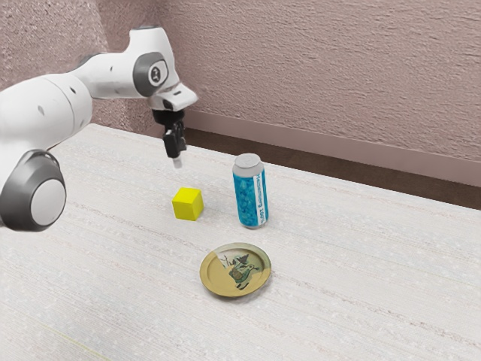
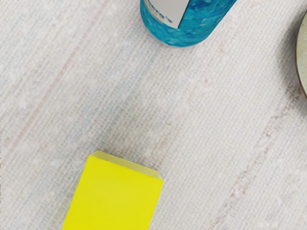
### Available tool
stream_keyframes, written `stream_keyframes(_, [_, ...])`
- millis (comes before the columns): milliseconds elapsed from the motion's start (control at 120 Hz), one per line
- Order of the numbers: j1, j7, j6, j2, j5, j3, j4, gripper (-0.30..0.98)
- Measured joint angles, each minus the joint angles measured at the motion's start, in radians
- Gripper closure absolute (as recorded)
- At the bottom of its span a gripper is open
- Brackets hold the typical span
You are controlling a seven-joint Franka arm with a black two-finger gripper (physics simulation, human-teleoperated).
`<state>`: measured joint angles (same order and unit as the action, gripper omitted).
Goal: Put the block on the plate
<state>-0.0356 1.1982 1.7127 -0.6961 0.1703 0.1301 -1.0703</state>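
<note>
Up in the air, the black gripper [image 1: 177, 161] points down over the table, higher than the yellow block [image 1: 187, 204] and slightly toward the exterior view's left of it. The block rests on the table, apart from the gripper. A round tan plate [image 1: 213, 281] with a dark printed picture lies flat, nearer the exterior camera than the block. In the wrist view, the yellow block [image 2: 115, 196] is at the lower edge and part of the plate's rim [image 2: 302, 57] is at one side.
A blue and white can [image 1: 250, 197] stands upright on the pale table [image 1: 361, 271], beside the block and behind the plate in the exterior view. Its base [image 2: 180, 36] is in the wrist view too. A textured wall [image 1: 338, 75] rises beyond the table.
</note>
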Motion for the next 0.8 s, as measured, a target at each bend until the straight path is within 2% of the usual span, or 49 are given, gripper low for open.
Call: stream_keyframes(800, [-0.041, 0.232, 0.142, -0.139, 0.083, -0.007, -0.039, 0.00])
